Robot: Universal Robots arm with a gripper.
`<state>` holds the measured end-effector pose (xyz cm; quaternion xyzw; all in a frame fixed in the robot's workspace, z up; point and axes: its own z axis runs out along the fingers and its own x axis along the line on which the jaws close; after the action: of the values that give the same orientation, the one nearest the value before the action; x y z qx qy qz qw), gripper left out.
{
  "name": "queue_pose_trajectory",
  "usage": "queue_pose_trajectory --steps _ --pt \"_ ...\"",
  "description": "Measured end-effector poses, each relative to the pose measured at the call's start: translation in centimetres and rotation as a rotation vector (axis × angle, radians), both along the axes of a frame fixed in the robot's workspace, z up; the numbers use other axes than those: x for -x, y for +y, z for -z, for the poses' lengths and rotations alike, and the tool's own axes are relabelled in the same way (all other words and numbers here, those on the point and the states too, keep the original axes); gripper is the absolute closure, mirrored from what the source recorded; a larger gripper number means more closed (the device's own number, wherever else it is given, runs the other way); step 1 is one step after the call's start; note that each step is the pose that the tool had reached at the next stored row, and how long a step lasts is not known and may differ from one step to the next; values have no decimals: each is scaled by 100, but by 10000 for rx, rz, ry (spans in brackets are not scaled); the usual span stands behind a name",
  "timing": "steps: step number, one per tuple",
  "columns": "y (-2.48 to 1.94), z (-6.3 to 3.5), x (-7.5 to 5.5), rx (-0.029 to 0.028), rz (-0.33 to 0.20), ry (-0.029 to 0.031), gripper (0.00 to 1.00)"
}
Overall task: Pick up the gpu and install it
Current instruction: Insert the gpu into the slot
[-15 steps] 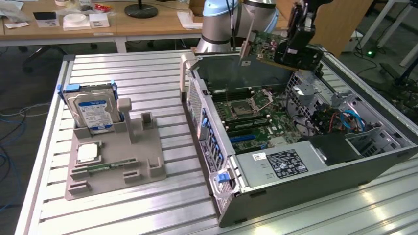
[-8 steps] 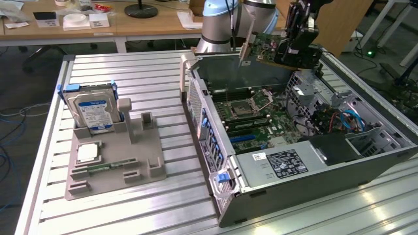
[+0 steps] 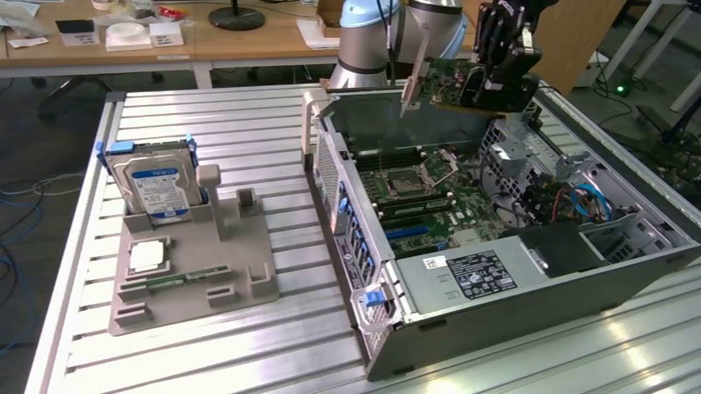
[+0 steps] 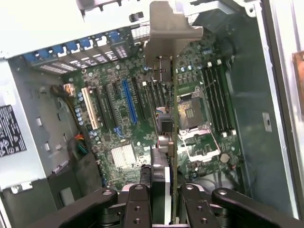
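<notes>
The gripper (image 3: 480, 82), pinched narrowly shut on the gpu (image 3: 444, 75), holds it edge-down above the open computer case (image 3: 570, 283), where success likely hinges on squaring it with a slot on the motherboard (image 3: 438, 217).

A silver hard drive (image 3: 153, 187) with a blue-white label is held upright in a grey holder (image 3: 192, 271), which is set on a slatted metal table (image 3: 252, 345). A square chip (image 3: 147, 256) is laid flat on the holder, and a narrow green memory stick (image 3: 186, 280) stands on its edge in the holder's slots. A wooden desk (image 3: 219, 45) is seen behind.
</notes>
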<state>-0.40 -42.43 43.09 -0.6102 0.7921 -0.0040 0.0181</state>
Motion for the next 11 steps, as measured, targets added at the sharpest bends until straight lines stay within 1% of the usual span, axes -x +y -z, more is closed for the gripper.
queue_pose_trajectory --steps 11 --pt "0 1 0 0 -1710 0 72"
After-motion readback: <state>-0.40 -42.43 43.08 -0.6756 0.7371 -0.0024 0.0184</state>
